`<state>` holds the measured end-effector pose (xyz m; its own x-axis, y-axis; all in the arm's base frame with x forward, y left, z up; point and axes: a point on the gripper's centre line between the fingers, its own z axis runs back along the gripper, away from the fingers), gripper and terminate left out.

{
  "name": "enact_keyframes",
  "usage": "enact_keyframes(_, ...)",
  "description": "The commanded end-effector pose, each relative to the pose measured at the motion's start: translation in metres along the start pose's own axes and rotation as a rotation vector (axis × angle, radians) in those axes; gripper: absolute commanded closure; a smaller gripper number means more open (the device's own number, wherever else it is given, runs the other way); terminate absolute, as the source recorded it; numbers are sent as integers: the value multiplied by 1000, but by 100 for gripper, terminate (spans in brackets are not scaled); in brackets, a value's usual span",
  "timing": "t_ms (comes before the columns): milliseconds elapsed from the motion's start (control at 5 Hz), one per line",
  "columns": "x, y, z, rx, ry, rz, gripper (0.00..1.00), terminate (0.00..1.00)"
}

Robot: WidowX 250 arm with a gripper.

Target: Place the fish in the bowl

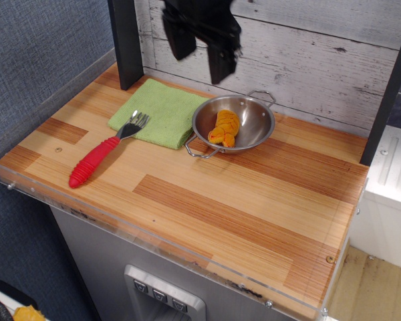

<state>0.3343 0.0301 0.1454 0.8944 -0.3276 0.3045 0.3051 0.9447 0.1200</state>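
The orange-yellow ridged fish lies inside the round steel bowl, toward its left side. The bowl stands on the wooden table at the back, its left rim next to the green cloth. My gripper is open and empty, raised well above the table, up and to the left of the bowl. Its two black fingers hang apart; the upper part is cut off by the frame's top edge.
A red-handled fork lies left of the bowl, its tines on the green cloth's front edge. A black post stands at the back left. A clear plastic lip runs along the table's front. A white plank wall stands behind.
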Motion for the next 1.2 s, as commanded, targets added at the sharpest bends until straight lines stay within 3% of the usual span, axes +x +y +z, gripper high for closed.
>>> enact_keyframes(0,-13,3,12,-32,-15,33,0,0)
enact_keyframes(400,-20,-13,10,-137,32,153,0,0)
enact_keyframes(600,-29,-16,10,-128,64,203,0,0)
enact_keyframes(800,-35,-16,14,-42,131,265,0,0)
enact_keyframes(1000,-37,-16,15,-48,126,254,0,0)
